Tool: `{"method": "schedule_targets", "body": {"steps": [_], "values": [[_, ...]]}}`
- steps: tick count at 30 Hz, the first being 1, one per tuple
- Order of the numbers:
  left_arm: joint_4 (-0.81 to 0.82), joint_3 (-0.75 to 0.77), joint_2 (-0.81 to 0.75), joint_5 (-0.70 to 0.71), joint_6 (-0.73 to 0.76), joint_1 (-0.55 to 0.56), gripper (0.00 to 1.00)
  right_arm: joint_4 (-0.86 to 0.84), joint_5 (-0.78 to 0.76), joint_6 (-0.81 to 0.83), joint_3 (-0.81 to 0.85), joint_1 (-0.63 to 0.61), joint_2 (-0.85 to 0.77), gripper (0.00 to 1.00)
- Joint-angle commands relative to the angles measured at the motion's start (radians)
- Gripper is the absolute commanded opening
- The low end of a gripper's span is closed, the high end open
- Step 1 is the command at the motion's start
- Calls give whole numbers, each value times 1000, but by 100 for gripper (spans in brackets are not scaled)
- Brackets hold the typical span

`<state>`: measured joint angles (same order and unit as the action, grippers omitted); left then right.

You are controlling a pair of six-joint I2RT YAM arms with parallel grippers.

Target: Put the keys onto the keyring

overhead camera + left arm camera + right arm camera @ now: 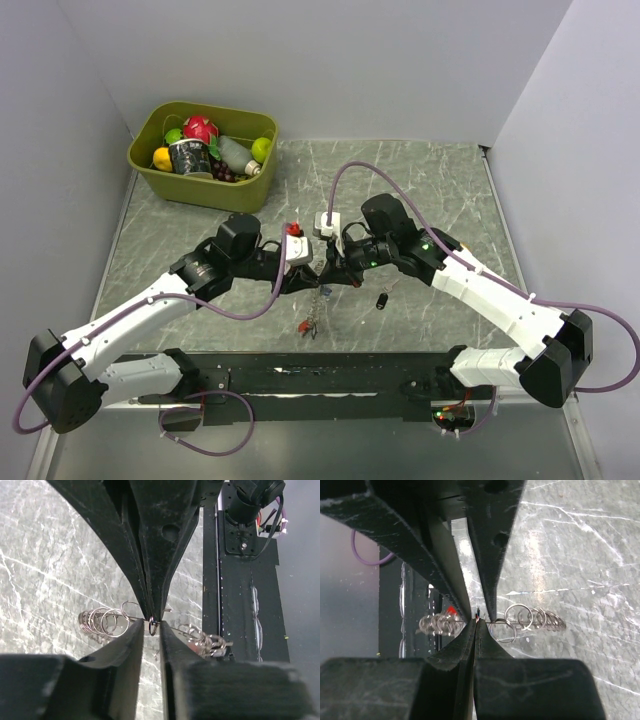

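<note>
**Right gripper** (476, 624): fingers clenched together, pinching a thin wire loop of the keyring (102, 622) at their very tips. The pinch point is tiny, and its own wrist view shows only a dark speck there.

**Left gripper** (151, 630): tip to tip with the right one, fingers narrowly parted on either side of the pinched loop. A strip of table shows in the gap. Whether either finger touches the wire cannot be told.

**Keyring:** a string of overlapping wire loops hanging between and below the two grippers, clear of the table (440, 180). One end is bare loops.

**Keys** (206, 641): bunched at the other end of the string. Their shapes are a blur of metal in both wrist views. Only one red head (451, 611) is plain, and the count cannot be read. From above the bunch is a thin dangling smear, partly hidden by the arms.

**Black key** (382, 300): lies apart on the table, near the right gripper. It is too small for detail.

**Background:** a green bin (200, 192) of toy fruit stands at the far left corner, well apart.
</note>
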<state>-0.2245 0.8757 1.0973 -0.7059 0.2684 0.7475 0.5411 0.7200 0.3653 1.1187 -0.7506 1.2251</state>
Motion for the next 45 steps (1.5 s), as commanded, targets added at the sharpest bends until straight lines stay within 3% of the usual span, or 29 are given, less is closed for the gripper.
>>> {"method": "schedule_targets", "body": {"steps": [1,4,12,15,19,23,27,34,45], "values": [[54,39,10,-40,17,7,20,-39,26,12,27,-9,-21,0],[21,54,29,-47,35,7,1,-38,19,11,27,-7,-26,0],[50,29,-2,-30,40,9,1,-82,-14,-12,6,-9,-62,1],[112,-6,-42,-4,19,9,1,-139,-60,-44,-22,-7,-96,21],[250,-72,-96,20,-23,9,1,-213,-112,-83,-78,-4,-145,57],[358,-124,-146,46,-52,7,1,-263,-148,-117,-121,8,-194,74],[479,-193,-175,49,-95,9,1,-308,-123,-132,-175,42,-255,78],[865,-322,-212,33,-178,9,1,-329,-56,-127,-223,71,-308,78],[959,-339,-183,-27,-213,7,1,-336,-44,-143,-229,74,-314,75]]}}
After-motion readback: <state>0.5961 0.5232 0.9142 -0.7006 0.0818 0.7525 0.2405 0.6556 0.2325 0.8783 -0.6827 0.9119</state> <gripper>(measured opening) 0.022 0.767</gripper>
